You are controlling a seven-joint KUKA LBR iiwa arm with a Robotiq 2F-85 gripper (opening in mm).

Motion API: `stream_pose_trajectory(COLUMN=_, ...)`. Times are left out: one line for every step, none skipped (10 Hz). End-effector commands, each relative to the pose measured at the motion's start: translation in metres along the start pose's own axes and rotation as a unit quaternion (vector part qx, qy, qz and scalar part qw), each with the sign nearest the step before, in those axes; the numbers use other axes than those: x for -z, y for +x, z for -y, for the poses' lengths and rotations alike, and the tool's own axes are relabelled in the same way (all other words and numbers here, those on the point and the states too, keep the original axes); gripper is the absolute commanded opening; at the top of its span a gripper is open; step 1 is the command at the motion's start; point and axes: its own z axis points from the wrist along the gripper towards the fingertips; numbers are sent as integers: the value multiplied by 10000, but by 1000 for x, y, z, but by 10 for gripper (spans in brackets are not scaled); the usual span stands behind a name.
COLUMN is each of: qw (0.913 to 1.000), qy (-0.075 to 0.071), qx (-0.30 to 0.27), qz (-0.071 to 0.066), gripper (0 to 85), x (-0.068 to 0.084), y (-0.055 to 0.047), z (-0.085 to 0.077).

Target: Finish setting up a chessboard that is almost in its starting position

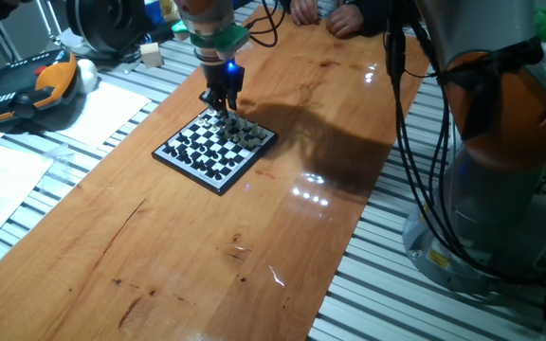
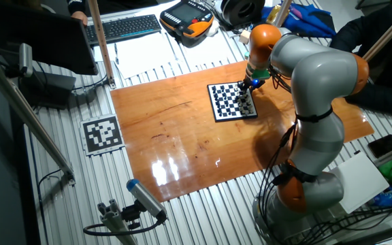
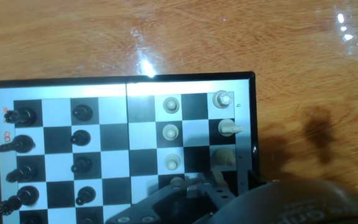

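Observation:
The chessboard (image 1: 197,156) is a small black-rimmed board on the wooden table, also seen in the other fixed view (image 2: 226,102). In the hand view the board's rim (image 3: 253,124) runs down the right side. Black pieces (image 3: 79,140) stand on its left and white pieces (image 3: 171,132) on its right. My gripper (image 1: 224,106) is low over the board's far edge, among the white pieces. In the hand view its fingertips (image 3: 197,185) sit at the bottom edge next to a white pawn (image 3: 177,182). The fingers look close together. Whether they hold a piece is hidden.
A teach pendant (image 1: 27,85) and papers (image 1: 93,109) lie at the far left of the table. A keyboard (image 2: 124,27) lies beyond the table. The robot base (image 1: 500,189) stands to the right with hanging cables (image 1: 406,123). People's hands (image 1: 325,14) rest at the far edge.

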Motion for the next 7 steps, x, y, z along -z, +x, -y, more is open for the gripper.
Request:
stream_pose_trajectory(qw=10000, qy=0, qx=3, qz=1, gripper=340, x=0, y=0, z=0)
stream_pose_trajectory(qw=10000, qy=2, qx=10, qz=-7, gripper=340, x=0, y=0, z=0)
stream_pose_trajectory(qw=10000, qy=3, qx=26, qz=-14, gripper=340, x=0, y=0, z=0)
stream_pose_trajectory(qw=10000, qy=-2, qx=41, qz=-31, gripper=340, x=0, y=0, z=0)
stream_pose_trajectory(qw=10000, qy=-25, qx=49, qz=-35, gripper=170, x=0, y=0, z=0)
stream_pose_trajectory(qw=10000, qy=-37, qx=72, qz=-52, gripper=170, x=0, y=0, z=0)
stream_pose_trajectory(qw=9999, qy=-57, qx=95, qz=-71, gripper=0, x=0, y=0, z=0)
